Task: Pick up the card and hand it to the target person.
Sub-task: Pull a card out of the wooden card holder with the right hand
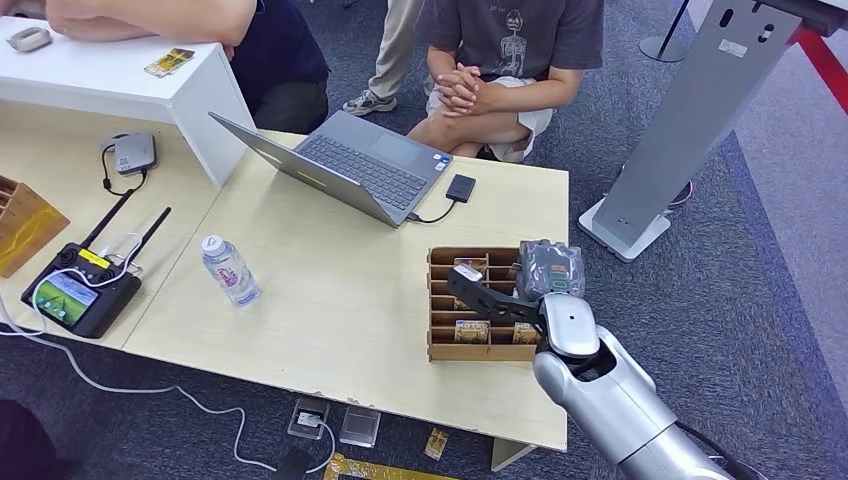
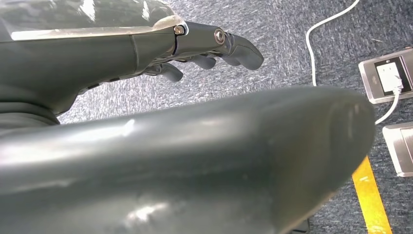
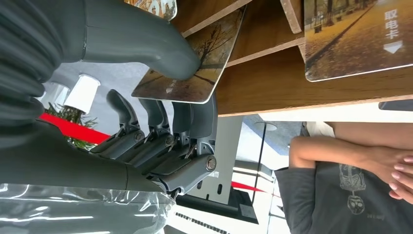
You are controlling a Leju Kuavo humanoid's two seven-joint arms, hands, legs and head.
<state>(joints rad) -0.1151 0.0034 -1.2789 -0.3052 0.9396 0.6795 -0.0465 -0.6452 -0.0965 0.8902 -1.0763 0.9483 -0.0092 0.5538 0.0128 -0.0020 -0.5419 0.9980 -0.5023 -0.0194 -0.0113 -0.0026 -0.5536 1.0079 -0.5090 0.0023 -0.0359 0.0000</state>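
**Card being pinched out of the rack**

The right hand [image 3: 146,122] is gripping 1 card [image 3: 195,63] between thumb and fingers, the card sitting partly in the wooden rack [image 1: 440,300] on the table [image 1: 330,300]. Next, probably, lifting it free and reaching toward the seated person [image 1: 500,60]. The left hand [image 2: 204,48] is hanging over the floor, holding nothing, fingers loosely apart
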